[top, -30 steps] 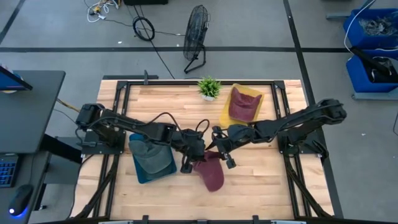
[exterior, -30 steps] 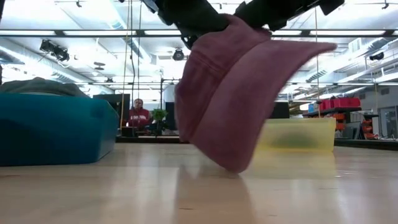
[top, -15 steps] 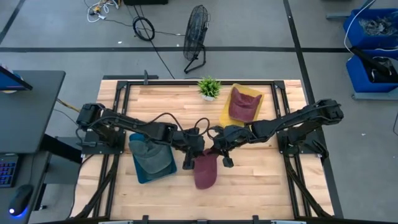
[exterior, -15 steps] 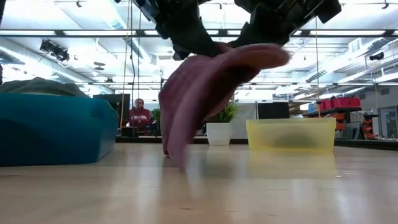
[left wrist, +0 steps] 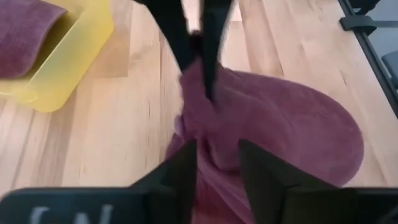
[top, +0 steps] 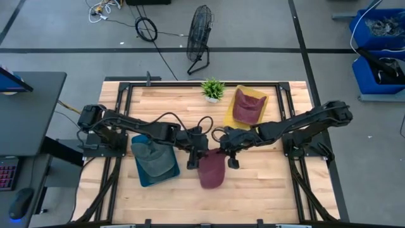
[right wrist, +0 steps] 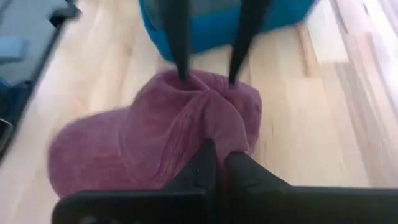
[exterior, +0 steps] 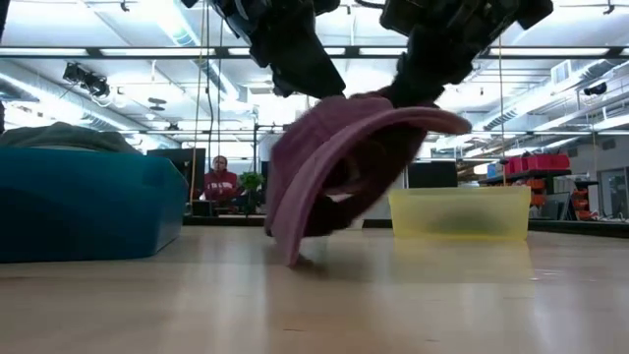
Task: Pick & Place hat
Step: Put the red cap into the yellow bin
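Note:
A maroon hat (top: 212, 171) hangs between my two grippers at the table's middle. In the low view the hat (exterior: 339, 162) is tilted, and its lower edge (exterior: 292, 258) reaches the tabletop. My left gripper (top: 192, 162) is partly open at its left side and my right gripper (top: 230, 161) is shut on its right side. A blue bin (top: 152, 166) at the left holds a grey hat (top: 154, 158). A yellow bin (top: 235, 114) at the far right holds another maroon hat (top: 247, 106). My left gripper has a bunched fold of the hat's cloth (left wrist: 216, 134) between its two fingers (left wrist: 184, 171), coming from the table's left and slanting down. The hat hangs tilted below it. My right gripper pinches a raised fold of the hat (right wrist: 214, 127) between its fingers (right wrist: 244, 171), which stand close together. It comes from the table's right, slanting down, opposite my left gripper's fingers (right wrist: 179, 43).
A small potted plant (top: 212, 88) stands at the far edge. The blue bin (exterior: 88, 202) stands close to the left of the hat, and the yellow bin (exterior: 460, 211) lies beyond it. Bare wood lies toward the near edge (top: 253, 196). A person (exterior: 218, 182) sits far behind the table.
The hat has swung about between my two grippers. Its free end pointed toward the near right and now points toward the near edge. It hung steeply and now sits flatter with its underside showing. My left gripper has shifted slightly toward the far edge.

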